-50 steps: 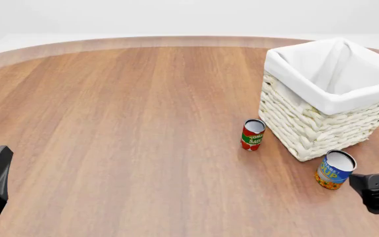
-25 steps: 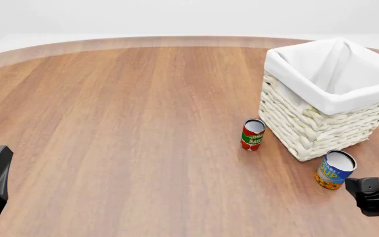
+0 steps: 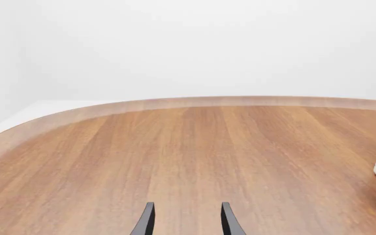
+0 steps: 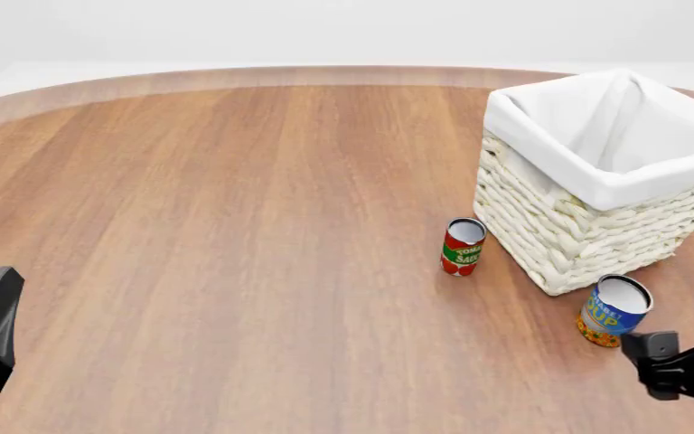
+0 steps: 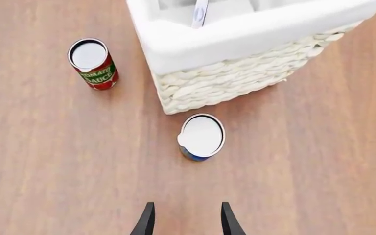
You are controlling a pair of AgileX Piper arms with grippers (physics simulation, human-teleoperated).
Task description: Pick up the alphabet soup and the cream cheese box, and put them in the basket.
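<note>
Right gripper [image 5: 184,220] open, empty, poised over bare table [image 5: 57,176]. Just ahead of its fingertips, upright: soup can [image 5: 201,137]. Beyond that, close by, basket [image 5: 240,78]; red can [image 5: 93,63] off beside it. Left gripper [image 3: 184,223] likewise open, empty, well apart.

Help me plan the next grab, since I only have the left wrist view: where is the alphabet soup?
Observer: The alphabet soup stands upright on the table, just off the near corner of the basket, apart from it.
Operator: Is the right claw on it?
Observer: No. The right claw is open, short of the can, holding nothing.
Operator: And the cream cheese box?
Observer: No box shows on the table. A thin pale edge stands inside the basket, too little to name.
</note>
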